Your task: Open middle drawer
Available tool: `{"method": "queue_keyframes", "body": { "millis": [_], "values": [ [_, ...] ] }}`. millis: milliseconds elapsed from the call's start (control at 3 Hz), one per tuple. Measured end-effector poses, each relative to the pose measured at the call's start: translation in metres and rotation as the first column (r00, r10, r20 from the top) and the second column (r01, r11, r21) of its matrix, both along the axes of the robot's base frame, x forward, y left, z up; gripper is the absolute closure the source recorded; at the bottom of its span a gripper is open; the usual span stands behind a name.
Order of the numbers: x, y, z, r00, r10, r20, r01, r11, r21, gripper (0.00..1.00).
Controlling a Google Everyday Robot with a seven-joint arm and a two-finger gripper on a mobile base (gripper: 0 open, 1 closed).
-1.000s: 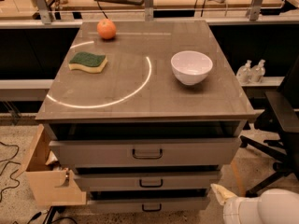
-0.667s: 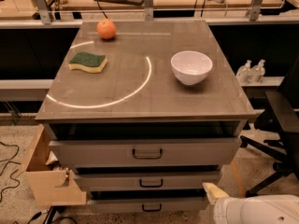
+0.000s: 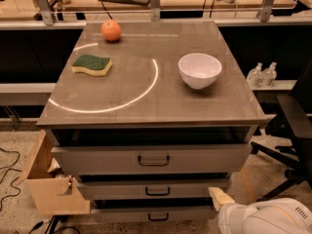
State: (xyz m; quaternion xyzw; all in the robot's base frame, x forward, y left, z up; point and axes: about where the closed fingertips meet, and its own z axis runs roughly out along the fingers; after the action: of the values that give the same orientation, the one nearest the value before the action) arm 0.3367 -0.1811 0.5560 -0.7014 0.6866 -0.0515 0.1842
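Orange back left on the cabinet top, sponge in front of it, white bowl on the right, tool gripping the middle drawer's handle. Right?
No: in the camera view the tool sits at lower right, near the middle drawer's right end, clear of its handle. The orange, sponge and bowl are as stated.

An orange (image 3: 111, 30) and sponge (image 3: 91, 65) lie up-left of the gripper (image 3: 219, 198), which is at bottom right; a white bowl (image 3: 200, 70) sits above it.
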Motion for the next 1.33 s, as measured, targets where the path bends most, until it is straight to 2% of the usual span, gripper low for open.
{"method": "queue_keyframes", "body": {
  "millis": [333, 667, 1000, 1333],
  "values": [
    [0.014, 0.004, -0.006, 0.9999, 0.006, 0.013, -0.006, 1.0, -0.001, 0.0],
    [0.046, 0.013, -0.018, 0.999, 0.011, 0.042, -0.012, 1.0, 0.012, 0.0],
    [0.071, 0.019, -0.021, 0.9984, 0.018, 0.053, -0.018, 1.0, -0.011, 0.0],
    [0.086, 0.036, -0.034, 0.9984, 0.037, 0.043, -0.035, 0.999, -0.04, 0.0]
  ]
}}
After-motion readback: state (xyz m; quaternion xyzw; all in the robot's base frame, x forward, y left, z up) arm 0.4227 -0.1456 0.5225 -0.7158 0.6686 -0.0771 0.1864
